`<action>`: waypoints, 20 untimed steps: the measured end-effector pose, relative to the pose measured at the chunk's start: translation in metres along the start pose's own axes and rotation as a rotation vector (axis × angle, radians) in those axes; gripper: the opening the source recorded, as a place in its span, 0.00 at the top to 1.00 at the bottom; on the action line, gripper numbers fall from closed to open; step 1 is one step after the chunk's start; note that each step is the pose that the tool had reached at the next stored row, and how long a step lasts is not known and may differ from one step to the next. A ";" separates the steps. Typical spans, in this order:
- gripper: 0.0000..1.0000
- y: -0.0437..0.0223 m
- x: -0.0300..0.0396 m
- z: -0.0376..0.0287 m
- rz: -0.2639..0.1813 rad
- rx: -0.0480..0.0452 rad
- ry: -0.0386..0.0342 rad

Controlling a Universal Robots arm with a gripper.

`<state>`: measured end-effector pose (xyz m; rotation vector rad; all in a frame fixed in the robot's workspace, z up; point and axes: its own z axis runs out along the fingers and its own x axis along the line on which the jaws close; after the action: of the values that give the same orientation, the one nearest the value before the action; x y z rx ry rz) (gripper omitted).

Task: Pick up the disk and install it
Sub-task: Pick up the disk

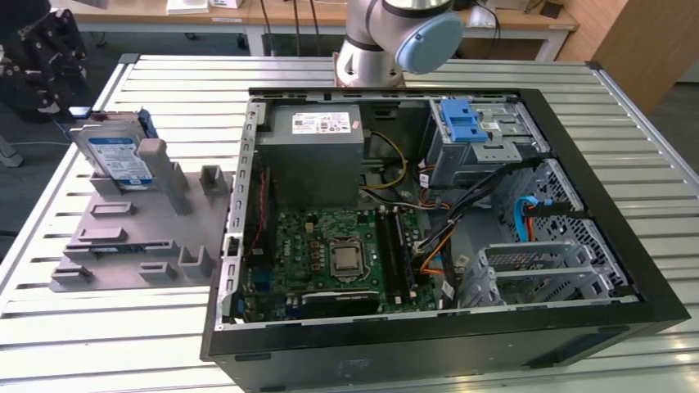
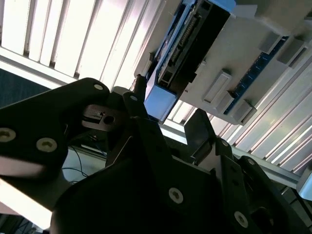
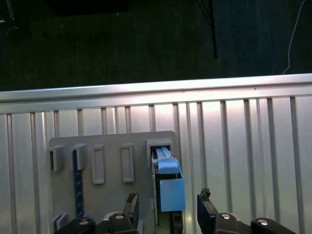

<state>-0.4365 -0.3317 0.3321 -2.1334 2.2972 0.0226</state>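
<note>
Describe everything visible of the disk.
The disk is a flat silver-metal drive with a white-and-blue label in a blue plastic bracket. It stands upright on edge in a slot of the grey holder, at the exterior view's left. In the first wrist view the open gripper flanks it, gaps on both sides.

One disk (image 1: 118, 155), one grey rack (image 1: 120, 241) and one open computer case (image 1: 437, 342) sit on one slatted table (image 1: 186, 82). The case holds one power supply (image 1: 317, 151), one drive cage (image 1: 480, 139) and one motherboard (image 1: 339, 246). One robot arm (image 1: 366, 49) has one gripper (image 3: 168, 201) with two fingers (image 3: 205, 207).
</note>
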 end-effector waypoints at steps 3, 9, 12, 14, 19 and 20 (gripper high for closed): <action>0.41 0.0005 0.0002 0.0055 0.000 0.0000 0.0000; 0.41 0.0052 0.0018 0.0154 -0.001 -0.0008 0.0000; 0.41 0.0052 0.0019 0.0196 -0.002 -0.0010 0.0000; 0.41 0.0052 0.0019 0.0224 -0.002 -0.0010 0.0000; 0.49 0.0052 0.0019 0.0227 -0.002 -0.0008 0.0001; 0.49 0.0052 0.0019 0.0235 -0.003 -0.0005 0.0000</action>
<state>-0.4419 -0.3329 0.3086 -2.1367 2.2946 0.0233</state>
